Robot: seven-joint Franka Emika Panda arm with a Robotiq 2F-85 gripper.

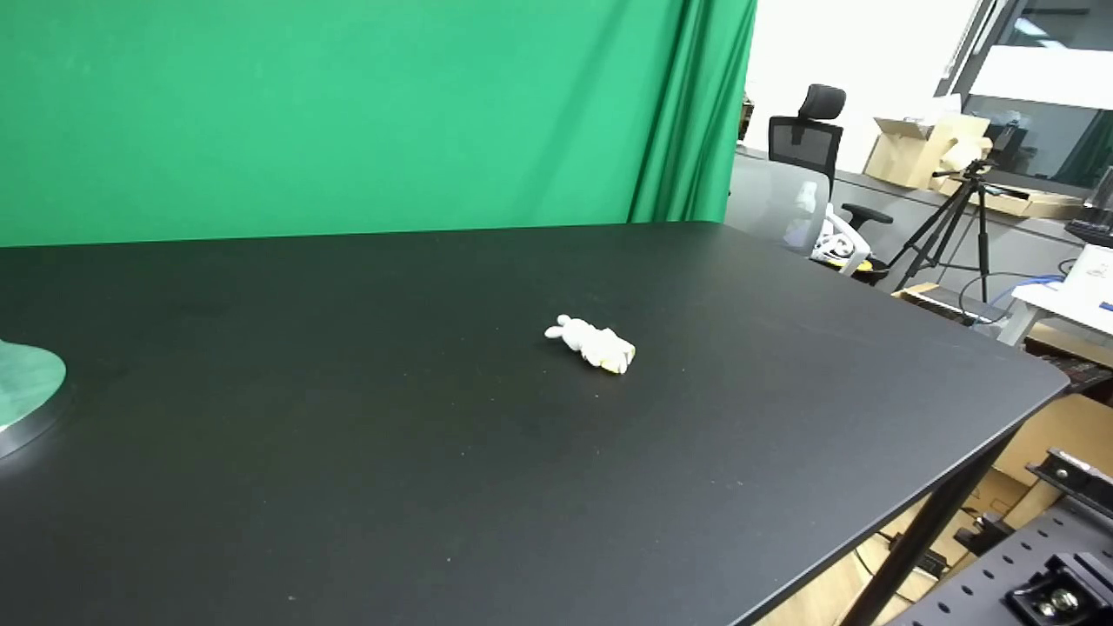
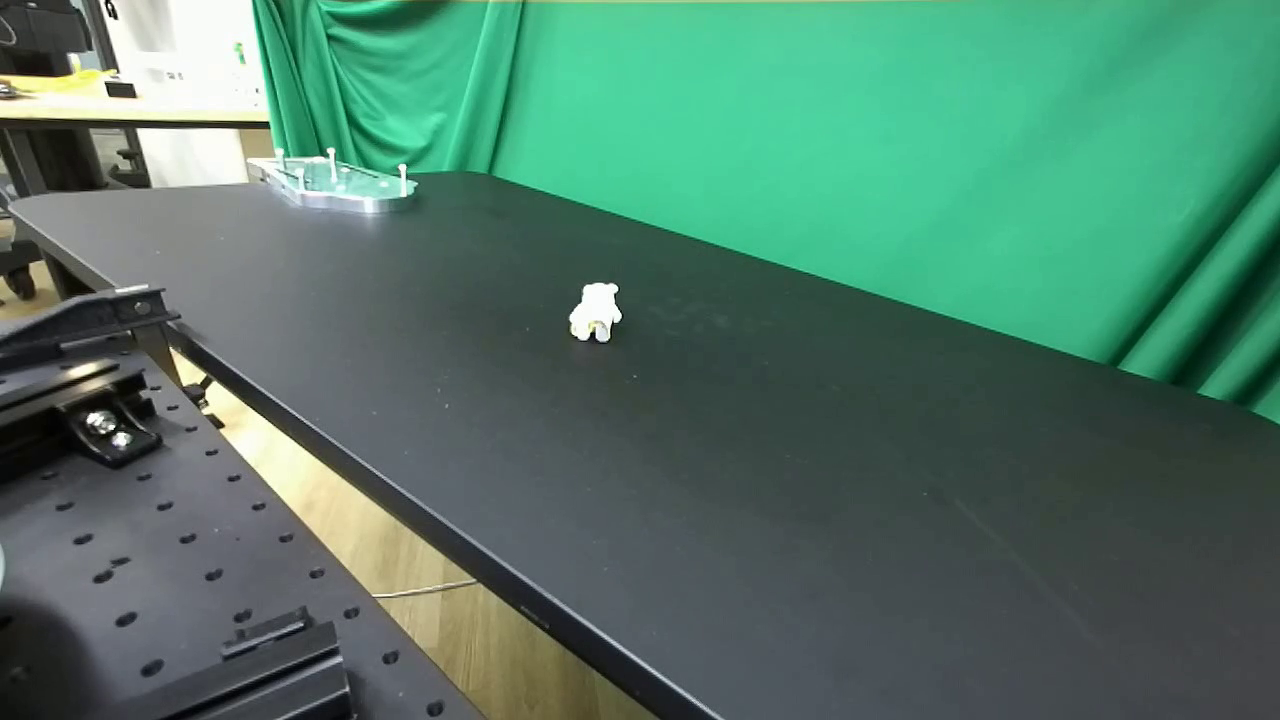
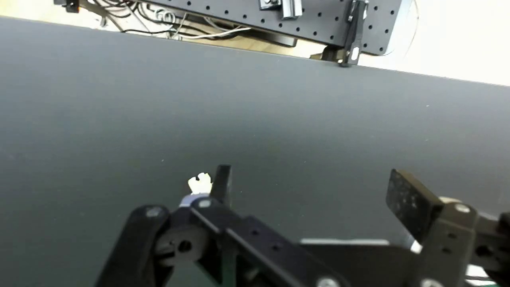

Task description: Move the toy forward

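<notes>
The toy point(image 1: 598, 346) is a small white, lumpy, bear-like figure lying on the black table. It also shows in an exterior view point(image 2: 597, 313). In the wrist view the toy point(image 3: 200, 183) shows only in part, just left of the left finger, which hides the rest of it. My gripper point(image 3: 308, 181) is wide open, with nothing between its fingers but the table surface behind. It is above the table, apart from the toy. The gripper and arm do not show in either exterior view.
A pale green round disc point(image 1: 28, 387) sits at the left edge of an exterior view. A clear greenish plate with upright posts point(image 2: 345, 192) stands on the table's far end. A perforated dark mounting plate point(image 2: 210, 560) lies beyond the table edge, across a gap.
</notes>
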